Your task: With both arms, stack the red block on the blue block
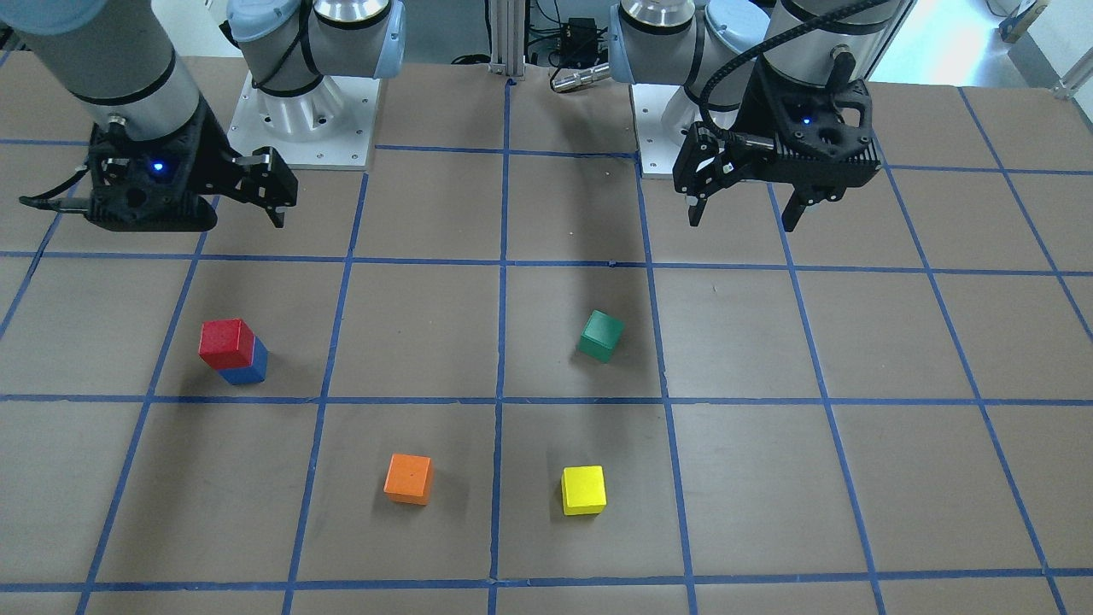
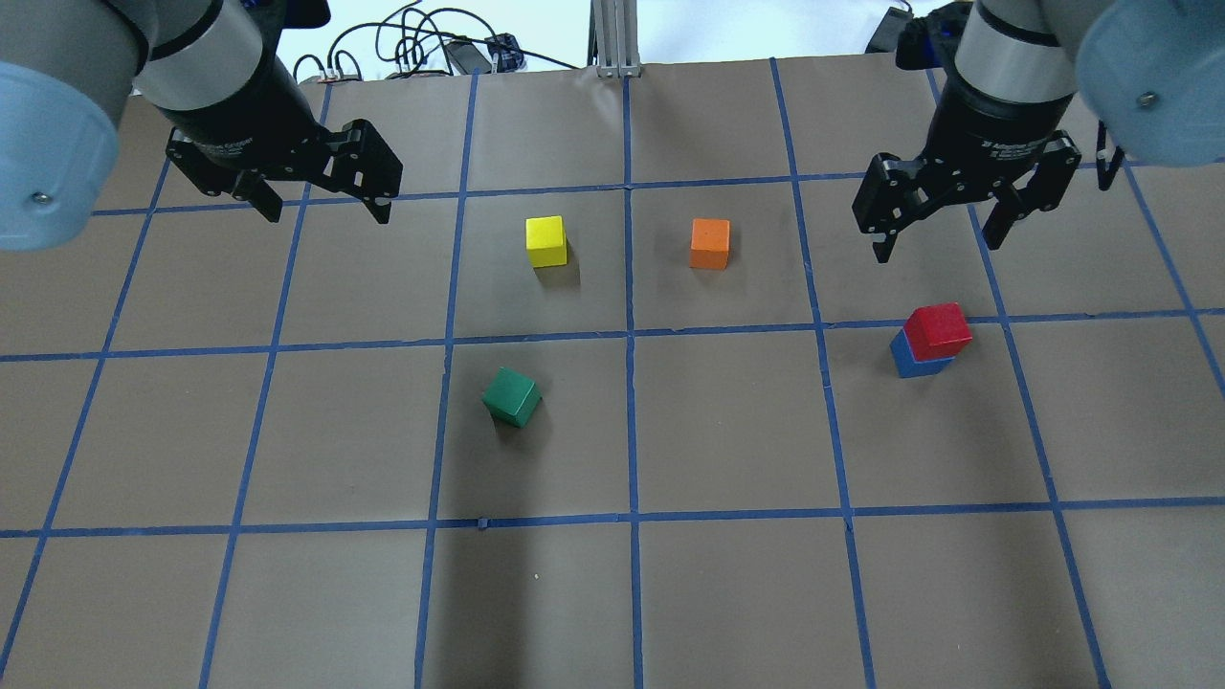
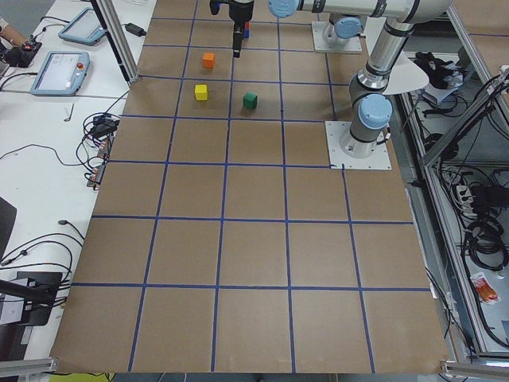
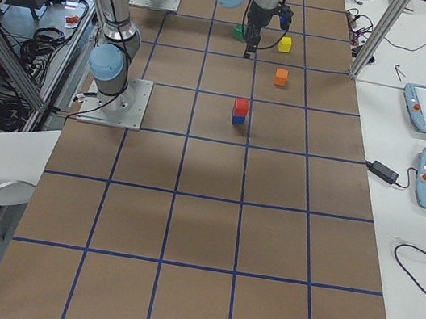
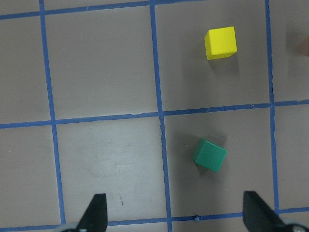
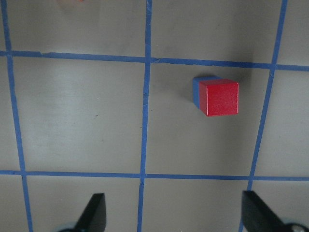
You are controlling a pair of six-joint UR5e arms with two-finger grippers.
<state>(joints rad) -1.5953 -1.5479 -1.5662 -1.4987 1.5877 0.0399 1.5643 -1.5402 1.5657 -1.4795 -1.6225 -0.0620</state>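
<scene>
Sitting on blue block (image 2: 909, 362), red block (image 2: 938, 328): matte red cube, slightly offset, blue edge showing beneath. Stack at 3 o'clock from green block (image 2: 512, 397), overhead view. Right gripper (image 2: 938, 244) at its 12 o'clock, jaws spread, empty. Left gripper (image 2: 327, 212) also spread, empty.

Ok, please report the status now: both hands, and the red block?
Left hand open, empty. Right hand open, empty. Red block sits on blue block, slightly offset. Nothing in the way.
</scene>
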